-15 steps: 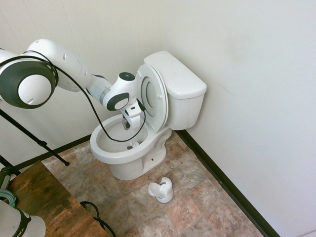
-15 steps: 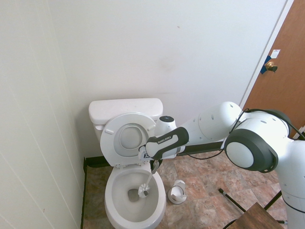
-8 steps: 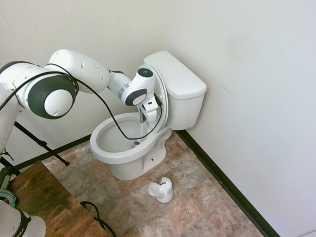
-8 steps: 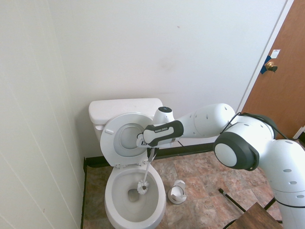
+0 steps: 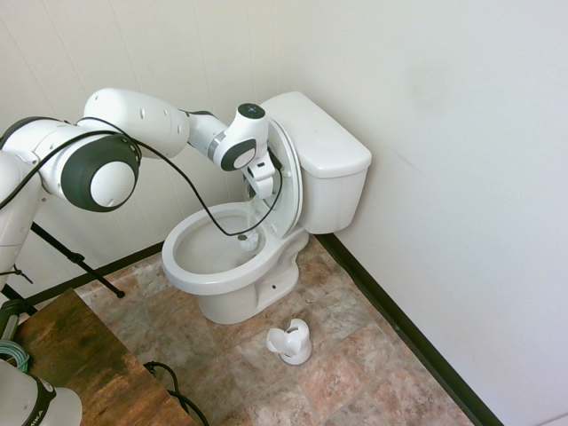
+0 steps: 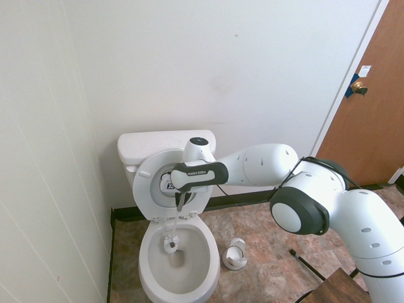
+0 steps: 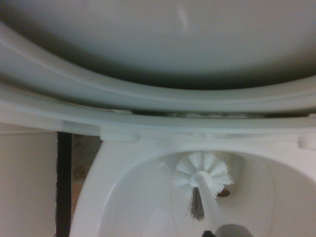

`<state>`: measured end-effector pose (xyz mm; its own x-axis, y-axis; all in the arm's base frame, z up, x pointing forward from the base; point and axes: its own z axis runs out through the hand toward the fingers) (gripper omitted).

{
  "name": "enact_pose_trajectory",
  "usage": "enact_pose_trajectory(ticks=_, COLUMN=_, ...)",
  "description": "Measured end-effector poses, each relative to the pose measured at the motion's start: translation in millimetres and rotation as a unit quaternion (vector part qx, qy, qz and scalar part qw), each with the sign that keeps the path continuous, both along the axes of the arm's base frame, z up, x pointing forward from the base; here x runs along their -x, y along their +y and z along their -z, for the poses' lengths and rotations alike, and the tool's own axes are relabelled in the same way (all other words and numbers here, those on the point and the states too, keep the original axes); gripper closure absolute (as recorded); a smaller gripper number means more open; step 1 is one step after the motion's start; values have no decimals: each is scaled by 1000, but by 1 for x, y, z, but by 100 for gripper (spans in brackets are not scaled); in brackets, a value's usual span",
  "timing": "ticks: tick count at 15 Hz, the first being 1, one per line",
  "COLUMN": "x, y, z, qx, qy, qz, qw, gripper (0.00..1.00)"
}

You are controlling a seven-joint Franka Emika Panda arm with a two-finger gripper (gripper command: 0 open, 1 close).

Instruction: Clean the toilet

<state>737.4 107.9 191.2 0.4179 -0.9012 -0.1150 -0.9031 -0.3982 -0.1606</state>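
The toilet (image 6: pixel 208 262) stands on the tiled floor (image 5: pixel 333 377), its tank (image 5: pixel 333 146) close to the wall that has a dark baseboard (image 5: pixel 404 306) along the floor's edge. It is white, glossy ceramic: an oval bowl (image 5: pixel 182 266) with a broad, smooth rim, a pedestal below, and a rectangular tank topped by a flat lid with rounded corners. The white ring seat (image 6: pixel 142 189) and its cover (image 5: pixel 286 142) are raised, leaning back against the tank, so the bowl lies open. Inside, the bowl is pale and shiny, with a darker patch at the drain.

The hand (image 6: pixel 182 201) is closed on the handle of a white toilet brush (image 6: pixel 171 243), above the back part of the bowl and in front of the raised seat. The brush slants down into the bowl, its round head of white bristles near the drain; a grey tuft (image 7: pixel 196 205) shows beside the head. A small white brush holder (image 5: pixel 291 343) stands upright on the floor beside the toilet, apart from it.
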Motion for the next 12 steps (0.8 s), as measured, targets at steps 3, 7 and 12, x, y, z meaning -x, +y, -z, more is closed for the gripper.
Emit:
enact_pose_trajectory(ticks=3, x=5, y=10, z=2, qx=4, qy=11, qz=-7, qw=1000, gripper=100)
enact_pose_trajectory(ticks=7, x=33, y=4, z=-21, qx=22, qy=26, qz=-20, qw=999, gripper=100)
enact_pose_trajectory(ticks=12, x=82, y=3, z=-111, qx=28, qy=4, qz=-32, qw=999, gripper=100)
